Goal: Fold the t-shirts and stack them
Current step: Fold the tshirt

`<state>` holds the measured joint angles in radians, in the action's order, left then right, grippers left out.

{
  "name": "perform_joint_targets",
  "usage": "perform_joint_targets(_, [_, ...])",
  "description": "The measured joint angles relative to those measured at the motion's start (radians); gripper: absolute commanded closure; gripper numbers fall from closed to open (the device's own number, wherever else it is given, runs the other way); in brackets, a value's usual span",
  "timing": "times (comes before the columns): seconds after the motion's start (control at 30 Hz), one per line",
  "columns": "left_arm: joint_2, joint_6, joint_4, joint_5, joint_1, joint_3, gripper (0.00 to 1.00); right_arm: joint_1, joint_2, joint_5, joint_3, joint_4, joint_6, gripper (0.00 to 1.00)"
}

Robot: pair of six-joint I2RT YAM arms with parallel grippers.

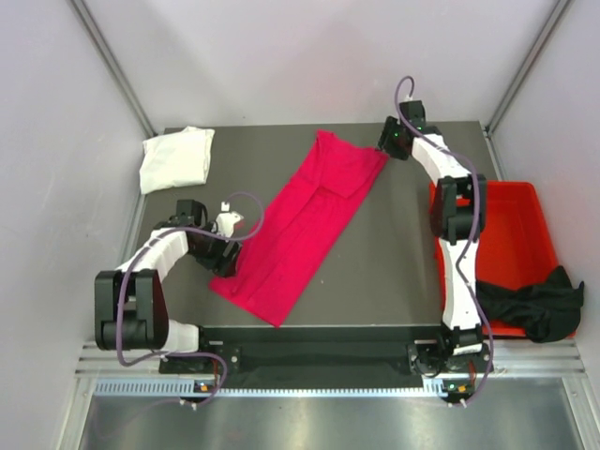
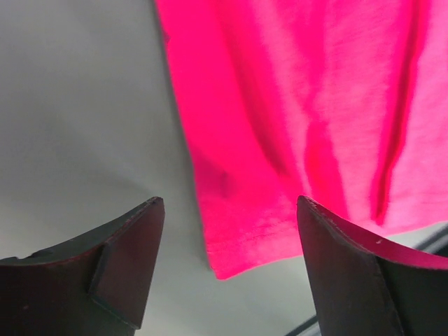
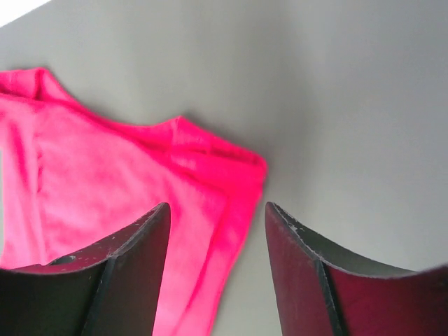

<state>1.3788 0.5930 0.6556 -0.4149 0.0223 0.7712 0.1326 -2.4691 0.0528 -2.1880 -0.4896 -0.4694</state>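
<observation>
A magenta-pink t-shirt (image 1: 305,225) lies folded lengthwise in a long diagonal strip on the dark table (image 1: 394,262). My left gripper (image 1: 228,264) is open just above its near left corner (image 2: 231,259), which lies between the fingers. My right gripper (image 1: 386,150) is open above the shirt's far right corner (image 3: 245,168). Neither gripper holds cloth. A white t-shirt (image 1: 176,157) lies folded at the far left corner of the table. A black t-shirt (image 1: 534,305) hangs crumpled over the near end of the red bin.
A red plastic bin (image 1: 511,239) stands off the table's right edge, beside the right arm. Grey walls close in the back and sides. A metal rail runs along the near edge under the arm bases.
</observation>
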Motion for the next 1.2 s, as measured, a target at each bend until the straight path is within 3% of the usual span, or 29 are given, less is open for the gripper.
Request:
perform_joint_targets(0.17, [0.064, -0.01, -0.047, 0.055, -0.009, -0.006, 0.2, -0.006, 0.143, -0.028, 0.129, 0.011, 0.005, 0.45])
perform_joint_targets(0.33, [0.086, 0.005, -0.062, 0.104, -0.078, 0.004, 0.24, -0.01, 0.135, 0.018, 0.16, 0.045, -0.041, 0.51])
perform_joint_targets(0.4, [0.108, 0.012, -0.062, 0.119, -0.1, 0.023, 0.34, -0.01, 0.105, 0.04, 0.167, 0.056, -0.079, 0.55])
perform_joint_targets(0.5, [0.146, 0.028, -0.058, 0.127, -0.116, 0.054, 0.55, -0.011, 0.052, 0.078, 0.18, 0.072, -0.136, 0.74])
perform_joint_targets(0.53, [0.154, 0.036, -0.057, 0.122, -0.118, 0.061, 0.68, -0.012, 0.04, 0.098, 0.18, 0.095, -0.159, 0.84])
perform_joint_targets(0.57, [0.158, 0.043, -0.055, 0.114, -0.121, 0.063, 0.73, -0.012, 0.037, 0.103, 0.179, 0.11, -0.174, 0.89])
perform_joint_targets(0.63, [0.159, 0.061, -0.035, 0.079, -0.142, 0.063, 0.95, -0.015, 0.024, 0.123, 0.179, 0.131, -0.213, 1.0])
perform_joint_targets(0.67, [0.16, 0.07, -0.023, 0.06, -0.161, 0.06, 1.0, -0.017, 0.014, 0.132, 0.178, 0.147, -0.232, 1.0])
perform_joint_targets(0.97, [0.149, 0.082, 0.037, -0.037, -0.472, 0.034, 0.99, 0.003, -0.187, 0.226, -0.079, 0.248, -0.378, 0.98])
perform_joint_targets(1.07, [0.149, 0.071, 0.032, -0.042, -0.573, 0.033, 0.91, 0.018, -0.213, 0.233, -0.103, 0.294, -0.417, 0.75])
perform_joint_targets(1.1, [0.149, 0.066, 0.031, -0.042, -0.595, 0.033, 0.84, 0.023, -0.214, 0.232, -0.104, 0.305, -0.424, 0.61])
perform_joint_targets(1.2, [0.142, 0.053, 0.039, -0.037, -0.633, 0.032, 0.73, 0.028, -0.211, 0.231, -0.112, 0.328, -0.417, 0.47])
